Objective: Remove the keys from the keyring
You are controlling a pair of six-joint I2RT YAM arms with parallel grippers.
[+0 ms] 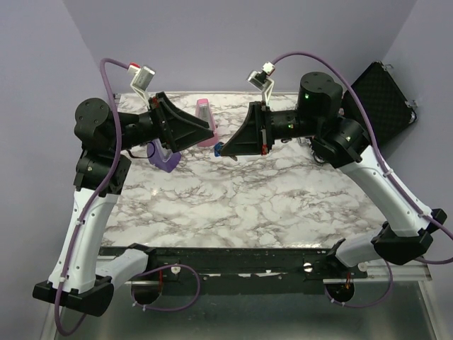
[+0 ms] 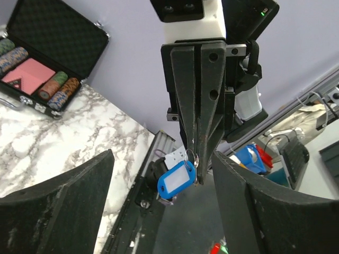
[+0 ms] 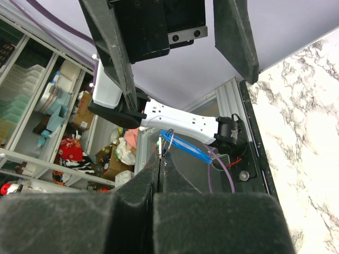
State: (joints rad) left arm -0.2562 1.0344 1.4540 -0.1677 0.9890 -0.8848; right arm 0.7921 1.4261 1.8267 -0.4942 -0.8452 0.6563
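The keys (image 1: 219, 149) are a small blue tag (image 2: 176, 180) on a metal ring (image 2: 192, 157), with a pale flat piece behind it. My right gripper (image 1: 225, 150) is shut on the ring and holds the bundle in the air above the table's far middle. In the right wrist view the shut tips (image 3: 160, 159) pinch the ring, and the blue tag (image 3: 186, 147) shows edge-on. My left gripper (image 1: 211, 129) is open and faces the right one tip to tip. Its fingers (image 2: 69, 196) stand just short of the hanging tag without touching it.
A pink wedge (image 1: 205, 120) and a purple wedge (image 1: 164, 159) sit on the marble table (image 1: 248, 198) at the back left. An open black case (image 1: 382, 95) holding poker chips (image 2: 58, 87) lies at the back right.
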